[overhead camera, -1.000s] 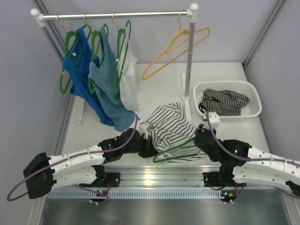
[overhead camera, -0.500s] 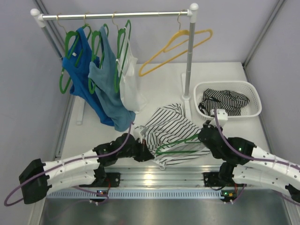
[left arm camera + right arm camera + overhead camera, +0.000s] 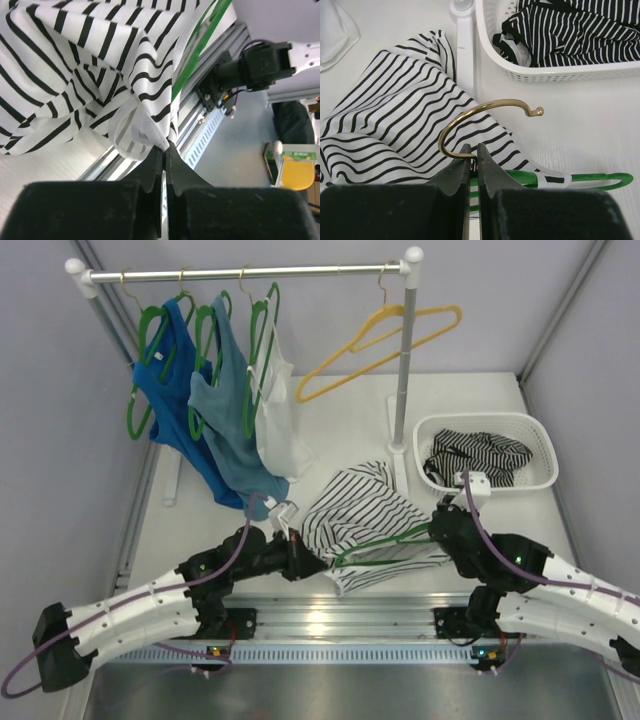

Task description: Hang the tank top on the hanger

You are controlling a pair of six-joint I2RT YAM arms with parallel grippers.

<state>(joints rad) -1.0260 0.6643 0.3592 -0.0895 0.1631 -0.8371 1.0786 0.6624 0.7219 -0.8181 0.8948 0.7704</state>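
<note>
Limp and light by the look of it, the tank top [image 3: 360, 515] lies heaped at lower centre of the overhead view, best pinched at an edge, where the left gripper [image 3: 164, 149] is clenched on it, while the right gripper [image 3: 473, 150] grips the hook base of the stiff hanger [image 3: 585, 175].

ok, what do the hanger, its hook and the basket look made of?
Hanger: green, smooth with a slight sheen; likely plastic or a coating, can't tell which.
Hook: thin brass-coloured wire with a shine, looks like metal.
Basket: white slotted wall and rigid rim, looks like moulded plastic.
</note>
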